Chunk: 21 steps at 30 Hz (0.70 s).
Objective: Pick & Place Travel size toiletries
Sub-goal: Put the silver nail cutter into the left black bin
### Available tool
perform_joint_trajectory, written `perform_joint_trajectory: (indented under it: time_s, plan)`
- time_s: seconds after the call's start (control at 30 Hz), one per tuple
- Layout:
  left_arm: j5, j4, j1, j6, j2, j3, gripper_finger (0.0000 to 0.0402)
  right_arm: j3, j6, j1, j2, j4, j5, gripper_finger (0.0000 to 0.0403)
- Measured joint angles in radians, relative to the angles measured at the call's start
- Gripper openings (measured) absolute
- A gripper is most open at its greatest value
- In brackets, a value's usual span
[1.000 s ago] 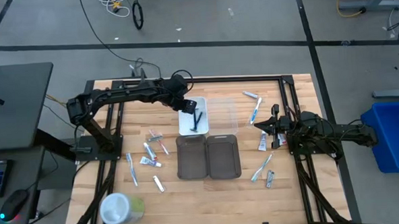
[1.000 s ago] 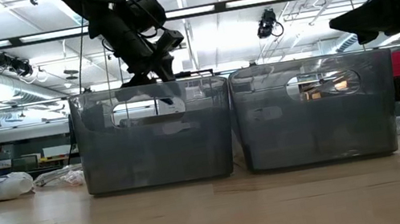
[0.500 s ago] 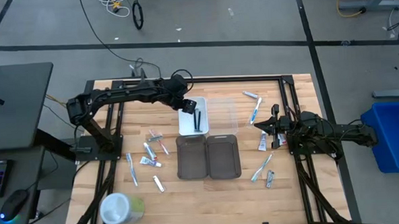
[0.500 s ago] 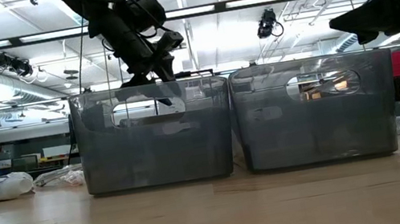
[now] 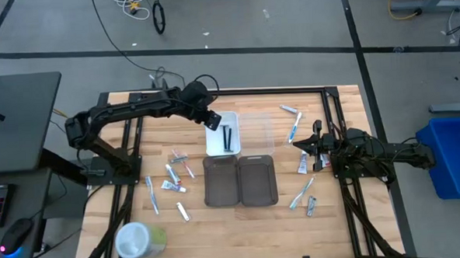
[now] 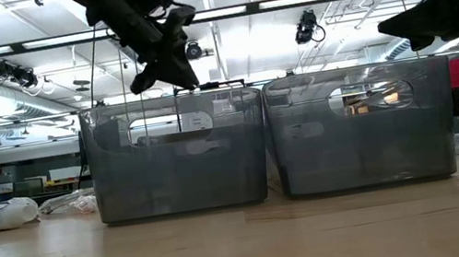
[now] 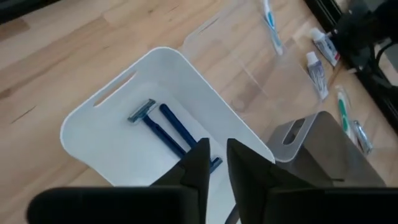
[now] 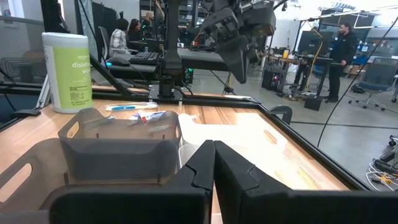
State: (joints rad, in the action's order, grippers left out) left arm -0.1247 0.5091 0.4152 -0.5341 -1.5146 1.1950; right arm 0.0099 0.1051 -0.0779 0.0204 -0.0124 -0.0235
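Note:
Two dark-blue razors lie side by side in the white tray; in the high view they show as thin dark sticks. My left gripper hangs above the tray's far-left corner, fingers a narrow gap apart and holding nothing; the low view shows it clear above the tray rims. Small white tubes and a toothbrush lie on the table's left part, more tubes and toothbrushes on its right. My right gripper waits shut near the right edge.
Two grey trays stand side by side just near of the white tray, and a clear tray sits to its right. A round white-and-green container stands at the near-left corner. People stand in the room beyond.
My left gripper has risen out of the white tray and stayed above it. The razor that stood askew in the tray a second ago now lies flat beside the other one.

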Motion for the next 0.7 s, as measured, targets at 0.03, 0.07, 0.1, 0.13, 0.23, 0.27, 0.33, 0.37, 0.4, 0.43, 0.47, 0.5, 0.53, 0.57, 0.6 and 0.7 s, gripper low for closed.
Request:
perform_joint_trajectory:
  time_s: [0.03, 0.07, 0.1, 0.13, 0.23, 0.27, 0.33, 0.37, 0.4, 0.43, 0.47, 0.5, 0.53, 0.57, 0.6, 0.7]
  plan:
    - [0.0, 0.001, 0.0, 0.004, 0.0, 0.0, 0.005, 0.0, 0.0, 0.0, 0.0, 0.0, 0.0, 0.0013]
    - [0.0, 0.007, 0.0, 0.007, 0.0, 0.0, 0.0043, 0.0, 0.0, 0.0, 0.0, 0.0, 0.0, 0.0013]
    - [0.0, 0.012, 0.0, 0.008, 0.0, 0.0, 0.0037, 0.0, 0.0, 0.0, 0.0, 0.0, 0.0, 0.0013]
    - [0.0, 0.014, 0.0, 0.01, 0.0, 0.0, 0.0031, 0.0, 0.0, 0.0, 0.0, 0.0, 0.0, 0.0013]
    - [0.0, 0.024, -0.001, 0.019, 0.0, 0.0, 0.0014, 0.0, 0.0, 0.0, 0.0, 0.0, 0.0, 0.0013]
    - [0.0, 0.024, -0.001, 0.019, 0.0, 0.0, 0.0009, 0.0, 0.0, 0.0, 0.0, 0.0, 0.0, 0.0013]
    - [0.0, 0.023, -0.001, 0.019, 0.0, 0.0, 0.0005, 0.0, 0.0, 0.0, 0.0, 0.0, 0.0, 0.0013]
    - [0.0, 0.024, -0.001, 0.019, 0.0, 0.0, 0.0006, 0.0, 0.0, 0.0, 0.0, 0.0, 0.0, 0.0013]
    - [0.0, 0.024, -0.001, 0.019, 0.0, 0.0, 0.0007, 0.0, 0.0, 0.0, 0.0, 0.0, 0.0, 0.0014]
    - [0.0, 0.024, -0.001, 0.019, 0.0, 0.0, 0.0009, 0.0, 0.0, 0.0, 0.0, 0.0, 0.0, 0.0014]
    - [0.0, 0.024, -0.001, 0.019, 0.0, 0.0, 0.001, 0.0, 0.0, 0.0, 0.0, 0.0, 0.0, 0.0013]
    - [0.0, 0.024, -0.001, 0.023, 0.0, 0.0, 0.0011, 0.0, 0.0, 0.0, 0.0, 0.0, 0.0, 0.0013]
    - [0.0, 0.024, -0.001, 0.028, 0.0, 0.0, 0.001, 0.0, 0.0, 0.0, 0.0, 0.0, 0.0, 0.0013]
    - [0.0, 0.024, -0.001, 0.04, 0.0, 0.0, 0.0008, 0.0, 0.0, 0.0, 0.0, 0.0, 0.0, 0.0013]
    - [0.0, 0.027, -0.001, 0.046, 0.003, 0.0, 0.0006, 0.0, 0.0, 0.0, 0.0, 0.0, 0.0, 0.0013]
    - [0.0, 0.042, -0.001, 0.075, 0.025, 0.0, 0.0006, 0.0, 0.0, 0.0, 0.0, 0.0, 0.0, 0.0014]
